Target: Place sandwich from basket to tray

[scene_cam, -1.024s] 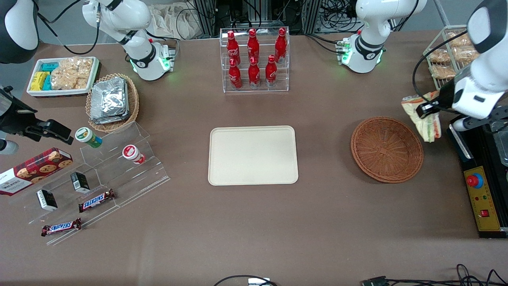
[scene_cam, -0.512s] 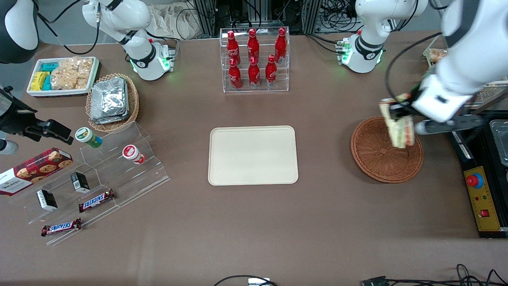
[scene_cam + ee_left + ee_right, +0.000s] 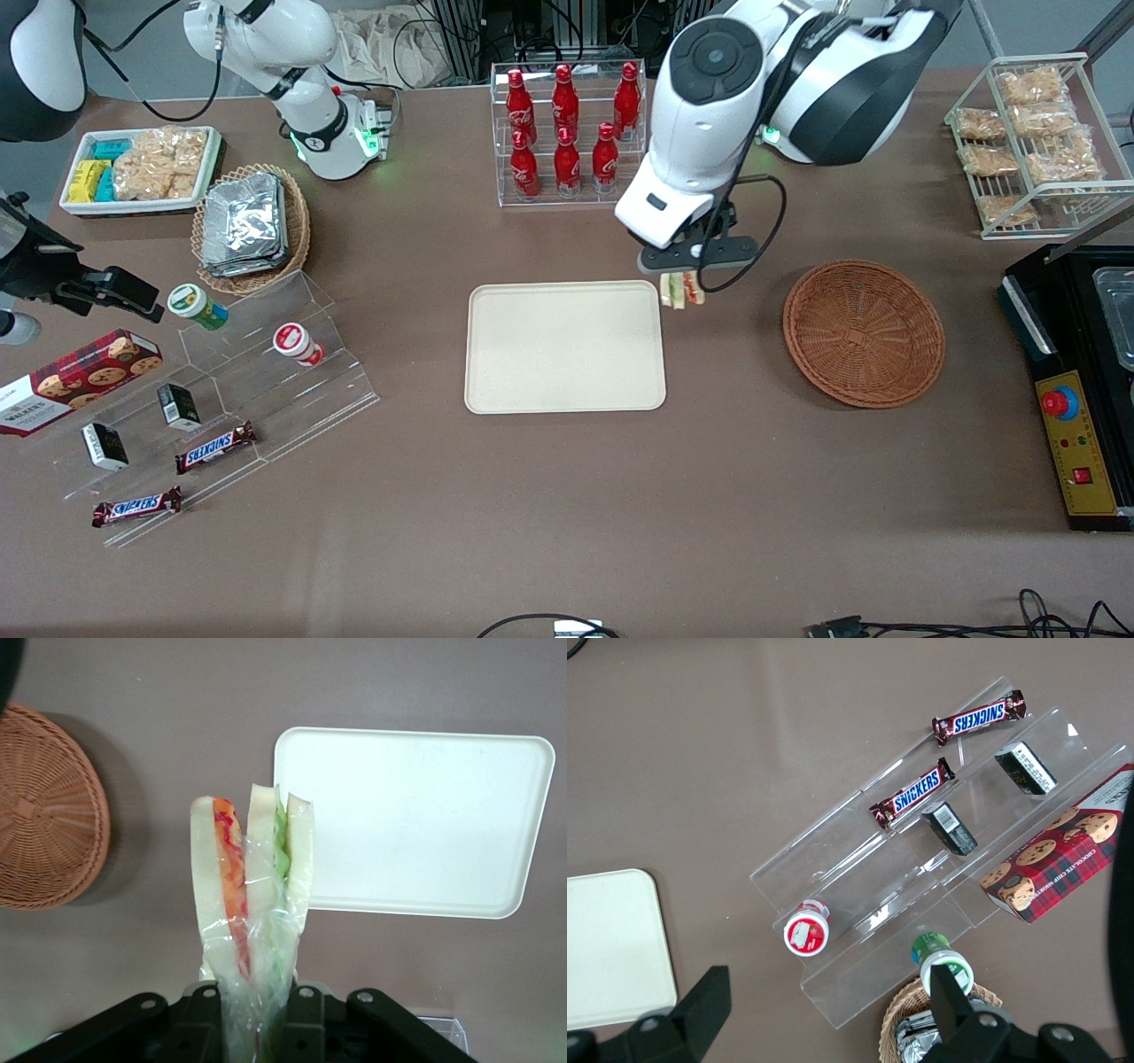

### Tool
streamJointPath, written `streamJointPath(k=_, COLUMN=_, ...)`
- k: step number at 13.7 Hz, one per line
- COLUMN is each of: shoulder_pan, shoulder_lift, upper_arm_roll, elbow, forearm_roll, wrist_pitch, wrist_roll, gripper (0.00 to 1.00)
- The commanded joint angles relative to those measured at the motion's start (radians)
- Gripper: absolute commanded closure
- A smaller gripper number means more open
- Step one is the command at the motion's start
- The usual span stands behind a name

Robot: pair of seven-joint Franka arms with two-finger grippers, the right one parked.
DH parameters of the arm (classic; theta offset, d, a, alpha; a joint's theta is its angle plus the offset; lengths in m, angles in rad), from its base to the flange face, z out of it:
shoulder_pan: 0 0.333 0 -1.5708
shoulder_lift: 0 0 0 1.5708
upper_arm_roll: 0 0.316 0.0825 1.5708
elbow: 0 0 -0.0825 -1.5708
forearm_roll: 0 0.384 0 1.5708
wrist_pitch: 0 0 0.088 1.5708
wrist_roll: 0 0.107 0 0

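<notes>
My left gripper [image 3: 684, 282] hangs above the table between the tray [image 3: 565, 347] and the basket [image 3: 864, 332], close to the tray's corner. It is shut on the sandwich [image 3: 681, 291], a plastic-wrapped wedge of white bread with orange and green filling. In the left wrist view the sandwich [image 3: 251, 890] sticks out from the gripper [image 3: 255, 1028], with the cream tray [image 3: 416, 819] and the brown wicker basket [image 3: 44, 811] below on either side of it. Nothing lies in the basket or on the tray.
A clear rack of red bottles [image 3: 567, 133] stands just past the gripper, farther from the front camera. A wire rack of packets [image 3: 1032, 142] and a black control box [image 3: 1076, 381] sit at the working arm's end. Snack stands and a foil-packet basket [image 3: 251, 226] lie toward the parked arm's end.
The gripper has carried the sandwich from beside the basket, over the basket, to the gap next to the tray's corner.
</notes>
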Motion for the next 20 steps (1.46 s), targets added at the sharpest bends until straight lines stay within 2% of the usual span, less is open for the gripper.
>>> streamJointPath(k=1, shoulder_pan=0.004, shoulder_lift=0.051, upper_arm_roll=-0.018, elbow=-0.004, forearm_roll=0.02, wrist_pitch=0.037, wrist_roll=-0.009, gripper=0.96)
streamJointPath(k=4, shoulder_pan=0.009, shoulder_lift=0.051, upper_arm_roll=-0.015, elbow=-0.199, forearm_roll=0.031, wrist_pitch=0.277, wrist_roll=0.008, gripper=0.96)
streamJointPath(k=7, shoulder_pan=0.015, shoulder_lift=0.112, upper_arm_roll=-0.004, elbow=-0.375, forearm_roll=0.127, wrist_pitch=0.552, wrist_roll=0.007, gripper=0.96)
streamJointPath(k=11, shoulder_pan=0.012, shoulder_lift=0.258, upper_arm_roll=0.03, elbow=-0.392, forearm_roll=0.221, wrist_pitch=0.693, wrist_roll=-0.012, gripper=0.96)
streamJointPath(k=18, shoulder_pan=0.01, shoulder_lift=0.321, upper_arm_roll=0.071, elbow=-0.443, forearm_roll=0.223, wrist_pitch=0.842, wrist_roll=-0.013, gripper=0.96)
streamJointPath(k=19, shoulder_pan=0.012, shoulder_lift=0.321, upper_arm_roll=0.073, elbow=-0.448, forearm_roll=0.223, wrist_pitch=0.856, wrist_roll=-0.013, gripper=0.88)
streamJointPath(k=20, shoulder_pan=0.013, shoulder_lift=0.321, upper_arm_roll=0.073, elbow=-0.451, forearm_roll=0.223, wrist_pitch=0.856, wrist_roll=-0.015, gripper=0.67)
